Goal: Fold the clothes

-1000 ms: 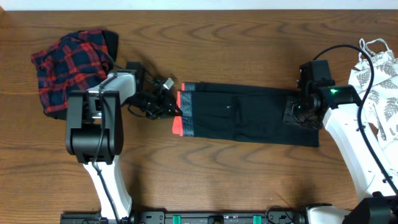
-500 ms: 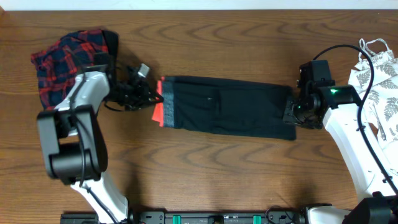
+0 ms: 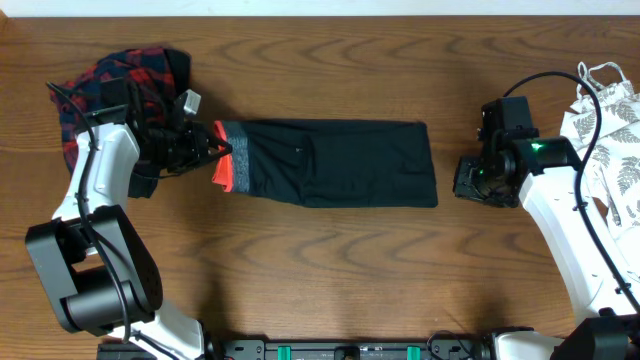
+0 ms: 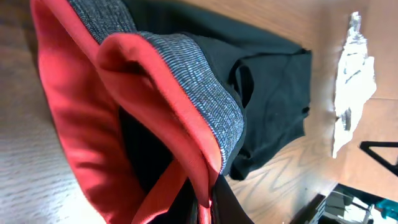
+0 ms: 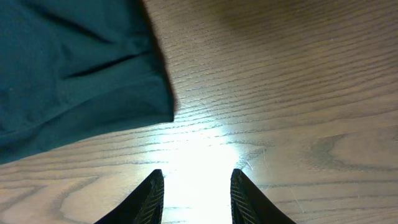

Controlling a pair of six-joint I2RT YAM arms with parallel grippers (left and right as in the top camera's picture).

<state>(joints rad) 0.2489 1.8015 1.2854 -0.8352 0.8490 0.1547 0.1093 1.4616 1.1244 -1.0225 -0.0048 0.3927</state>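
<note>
White arms [image 3: 560, 205], black joints [image 3: 505, 115] and cables [image 3: 548, 73], a green light [image 3: 537, 148] near the black right hand [image 5: 196, 174]

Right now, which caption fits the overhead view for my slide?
Left end effector grips the black leggings by the coral waistband; right end effector open beside them.

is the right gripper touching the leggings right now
Apart. The right wrist view shows the open right gripper over bare table, with wood visible between the leggings corner and both fingers.
</note>
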